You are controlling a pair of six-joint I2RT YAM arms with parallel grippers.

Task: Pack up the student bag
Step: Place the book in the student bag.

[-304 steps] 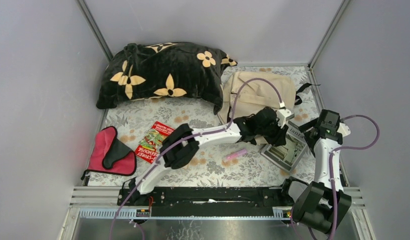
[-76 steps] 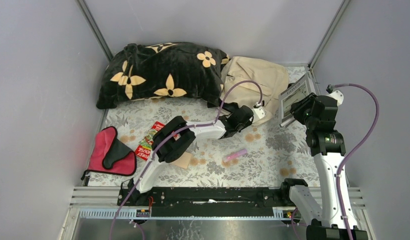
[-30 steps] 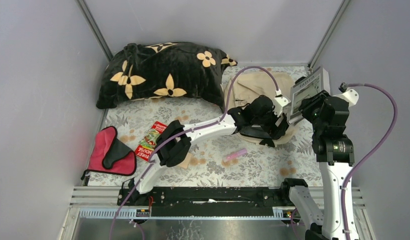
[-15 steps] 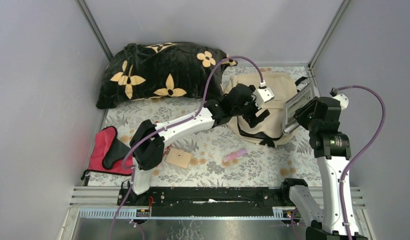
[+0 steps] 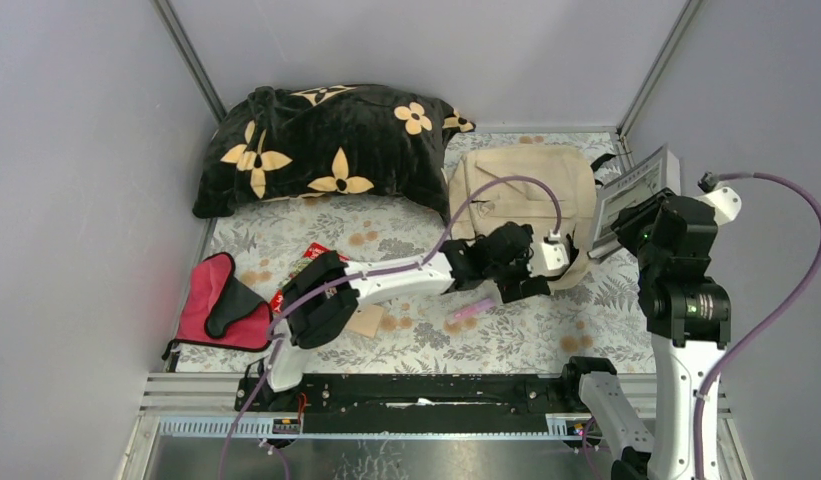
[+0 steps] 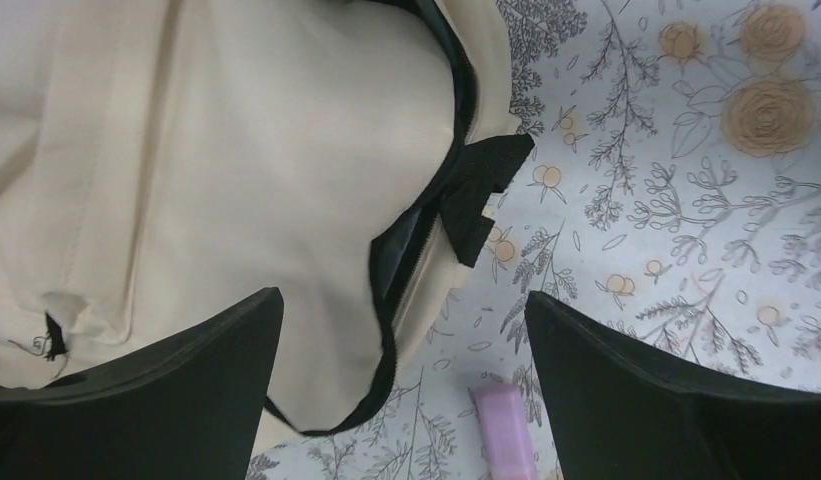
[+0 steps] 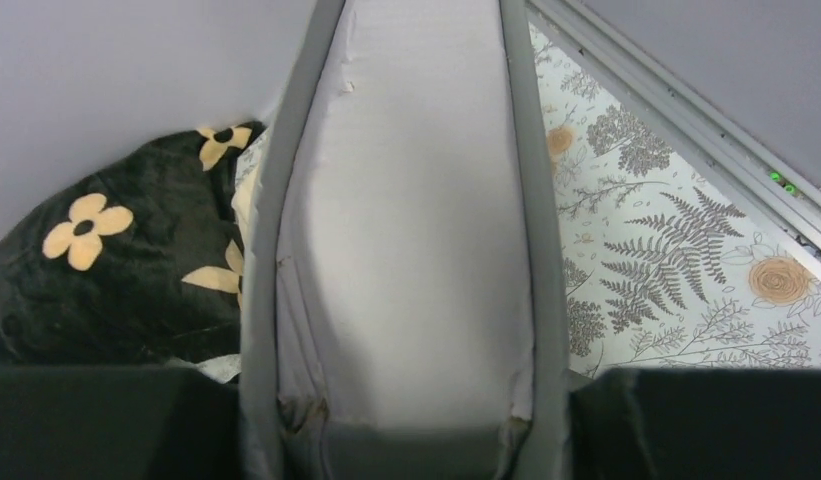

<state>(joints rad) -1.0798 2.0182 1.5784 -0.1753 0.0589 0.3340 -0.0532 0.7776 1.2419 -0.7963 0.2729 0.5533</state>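
While the left gripper [image 6: 403,300] stands wide apart, we log one student bag [image 5: 521,185] lying at the right rear of the table [image 5: 416,340].
Nearest, we count one pink stick [image 5: 470,309] and one red pouch [image 5: 221,305]; the right gripper [image 7: 406,385] clamps one grey book [image 7: 406,200], cover lettering illegible; farthest, one flowered pillow [image 5: 326,140].

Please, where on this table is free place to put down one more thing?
One bare patch lies between the black pillow, the student bag and the left arm. Another lies by the front rail, between the pink stick and the right arm's base. Crowded: the bag's near end by the left claw, and around the red pouch.
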